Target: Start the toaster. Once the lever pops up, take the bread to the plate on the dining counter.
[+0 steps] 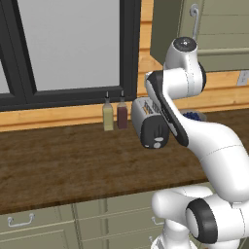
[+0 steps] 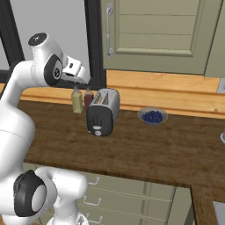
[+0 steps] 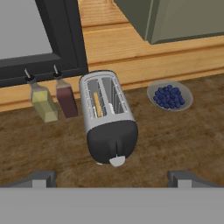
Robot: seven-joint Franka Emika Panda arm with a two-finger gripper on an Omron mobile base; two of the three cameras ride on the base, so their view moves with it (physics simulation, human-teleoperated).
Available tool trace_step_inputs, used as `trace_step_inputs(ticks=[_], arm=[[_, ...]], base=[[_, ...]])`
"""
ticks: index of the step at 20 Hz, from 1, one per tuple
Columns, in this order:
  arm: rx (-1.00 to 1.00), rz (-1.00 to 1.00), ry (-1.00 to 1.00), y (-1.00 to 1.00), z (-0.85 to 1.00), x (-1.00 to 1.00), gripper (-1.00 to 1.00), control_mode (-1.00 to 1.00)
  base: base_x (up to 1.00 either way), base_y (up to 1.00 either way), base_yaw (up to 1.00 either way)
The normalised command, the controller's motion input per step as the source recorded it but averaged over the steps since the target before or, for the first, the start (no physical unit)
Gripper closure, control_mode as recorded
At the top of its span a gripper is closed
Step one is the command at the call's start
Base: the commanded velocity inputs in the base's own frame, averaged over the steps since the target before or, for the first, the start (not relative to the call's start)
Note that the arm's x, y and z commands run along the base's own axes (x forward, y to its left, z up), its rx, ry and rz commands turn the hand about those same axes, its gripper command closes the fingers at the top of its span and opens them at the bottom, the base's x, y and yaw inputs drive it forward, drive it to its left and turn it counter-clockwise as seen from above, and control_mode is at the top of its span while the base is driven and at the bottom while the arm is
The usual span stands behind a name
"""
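My gripper (image 3: 111, 177) is spread wide and holds nothing above the toaster (image 3: 108, 118) on the counter (image 3: 175, 140), bread (image 3: 97, 105) inside and lever down, so pushing the lever (image 3: 117, 161) is done.

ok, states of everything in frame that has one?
toaster: upright on counter, lever pressed down, running
bread: standing in one slot
gripper: open, above the toaster, holding nothing
bowl: holds blueberries
bottles: both upright, capped
cabinet door: closed
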Motion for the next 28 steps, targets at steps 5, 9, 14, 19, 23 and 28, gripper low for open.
trace_step_inputs(ticks=[5,9,14,19,23,28], arm=[[0.00,0.00,0.00,0.00,0.00,0.00,-1.00,-1.00],[0.00,0.00,0.00,0.00,0.00,0.00,-1.00,-1.00],[0.00,0.00,0.00,0.00,0.00,0.00,-1.00,-1.00],[0.00,0.00,0.00,0.00,0.00,0.00,-1.00,-1.00],[0.00,0.00,0.00,0.00,0.00,0.00,-1.00,-1.00],[0.00,0.00,0.00,0.00,0.00,0.00,-1.00,-1.00]], base=[[0.00,0.00,0.00],[0.00,0.00,0.00],[0.00,0.00,0.00],[0.00,0.00,0.00],[0.00,0.00,0.00],[0.00,0.00,0.00]])
